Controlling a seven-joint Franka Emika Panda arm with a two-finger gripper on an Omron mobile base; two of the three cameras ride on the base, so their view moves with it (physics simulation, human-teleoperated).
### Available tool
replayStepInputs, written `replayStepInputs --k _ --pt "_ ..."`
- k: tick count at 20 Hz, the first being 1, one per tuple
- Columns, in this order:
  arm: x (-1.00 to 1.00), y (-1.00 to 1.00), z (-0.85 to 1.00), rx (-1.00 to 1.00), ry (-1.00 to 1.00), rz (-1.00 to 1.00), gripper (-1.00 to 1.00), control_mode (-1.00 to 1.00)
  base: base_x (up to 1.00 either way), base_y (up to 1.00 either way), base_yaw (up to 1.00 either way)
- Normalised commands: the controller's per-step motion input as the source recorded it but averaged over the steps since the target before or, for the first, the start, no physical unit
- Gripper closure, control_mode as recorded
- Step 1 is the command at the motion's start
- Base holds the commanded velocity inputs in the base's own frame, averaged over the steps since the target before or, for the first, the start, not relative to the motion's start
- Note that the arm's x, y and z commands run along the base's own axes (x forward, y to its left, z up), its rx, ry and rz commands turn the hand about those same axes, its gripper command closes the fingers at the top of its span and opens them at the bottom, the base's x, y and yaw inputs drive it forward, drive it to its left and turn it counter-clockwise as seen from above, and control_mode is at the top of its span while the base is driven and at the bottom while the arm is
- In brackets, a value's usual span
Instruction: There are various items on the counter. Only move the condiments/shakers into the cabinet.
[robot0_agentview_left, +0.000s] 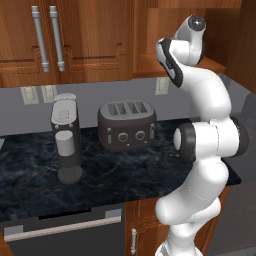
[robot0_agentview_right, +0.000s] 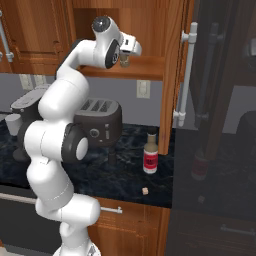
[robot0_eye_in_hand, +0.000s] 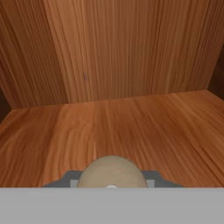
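**Mia:** Tan wood, that little shaker (robot0_agentview_right: 124, 61) — the end effector (robot0_agentview_right: 125, 59) is clamped on it, up inside the open niche of the cabinet (robot0_agentview_right: 150, 67). It hangs just over the shelf board. I cannot tell if its bottom is touching the wood yet.

**Sam:** The hand view shows its round top (robot0_eye_in_hand: 112, 172) right between the two tips, with the shelf floor and back wall in front.

**Mia:** I think it is light and hard. It won't squash. But it is smooth and round, so it could slip or roll if it gets let go crooked.

**Sam:** So hold it by the sides, near the middle, and set it down standing up.

**Mia:** What is left on the worktop (robot0_agentview_right: 165, 187)?

**Sam:** The whitish bottle with the red label (robot0_agentview_right: 150, 157) stands near the dark fridge side. The small black shaker (robot0_agentview_right: 112, 158) is just beside the toaster (robot0_agentview_right: 100, 121), in front of its corner.

**Mia:** The bottle is taller, so it may tip more easily. I would grab it around its body, not the thin cap.

**Sam:** And the black one is tiny — pinch it by its sides, and mind the toaster.

**Mia:** The coffee machine (robot0_agentview_left: 67, 141) stays where it is. It is not a shaker.
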Motion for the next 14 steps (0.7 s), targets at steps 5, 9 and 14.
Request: replayStepInputs --k 5,9,14 --pt "0.21 0.0 -0.09 -0.02 0.0 0.0 -1.0 -1.0 0.0 0.0 0.0" --pt "0.14 0.0 -0.15 -0.06 -0.01 0.0 -1.0 -1.0 0.0 0.0 0.0" --pt "0.14 0.0 -0.21 -0.08 -0.04 0.0 -1.0 -1.0 0.0 0.0 0.0"
